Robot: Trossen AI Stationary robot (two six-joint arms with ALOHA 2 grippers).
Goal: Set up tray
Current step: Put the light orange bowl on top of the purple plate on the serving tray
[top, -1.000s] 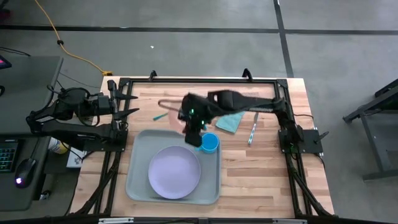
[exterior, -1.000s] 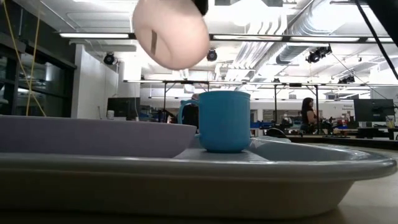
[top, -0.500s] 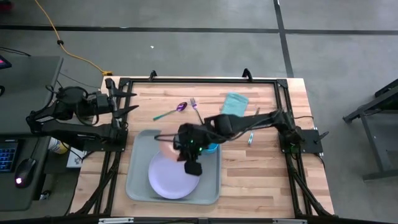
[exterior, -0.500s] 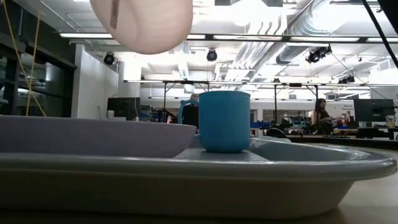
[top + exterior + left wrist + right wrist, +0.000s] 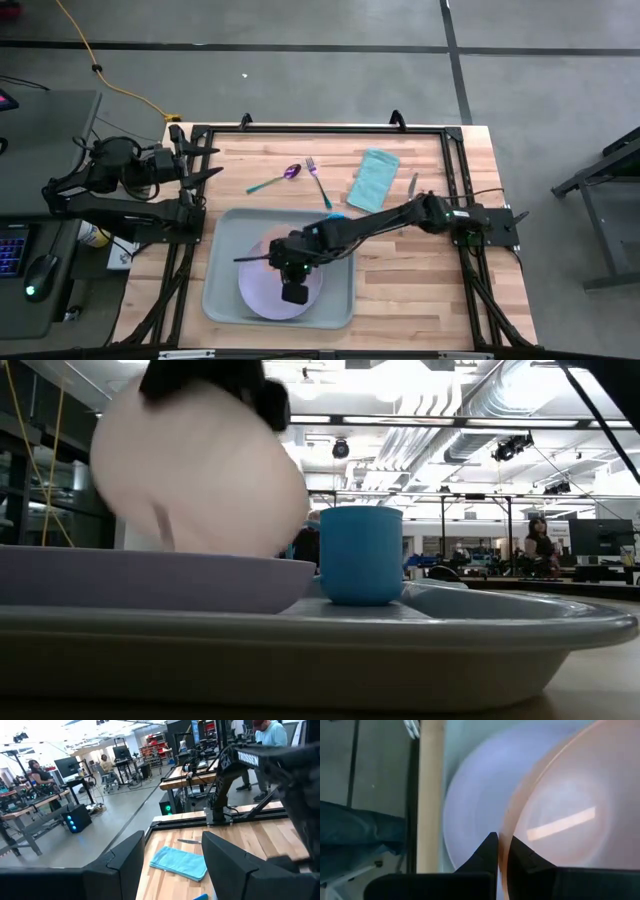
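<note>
The pale grey-green tray point(image 5: 222, 290) lies at the table's near middle. On it are a round lavender plate point(image 5: 262, 295) and, by its far right corner, an upright blue cup point(image 5: 360, 555). My right gripper point(image 5: 282, 262) is shut on a pale pink bowl point(image 5: 200, 470) over the plate. My left gripper point(image 5: 170, 865) stays open at the table's far left edge and holds nothing. My right gripper pinches the pink bowl's rim point(image 5: 506, 837), one finger point(image 5: 490, 847) outside the bowl and the other inside. The fingers slant down from the table's right side. The bowl hangs tilted over the plate point(image 5: 470, 805), and I cannot tell whether its lower part touches the plate.
On the bare wood beyond the tray lie a purple-and-teal spoon point(image 5: 275, 180), a fork point(image 5: 318, 180), a folded teal cloth point(image 5: 374, 180) and a knife point(image 5: 412, 185). A black frame point(image 5: 320, 128) runs round the table's edges.
My right gripper has carried the pink bowl from near the tray's far edge toward the table's near side, and downward. The bowl has come down from high above the tray to the plate's level and now sits tilted. The fingers have stayed shut.
</note>
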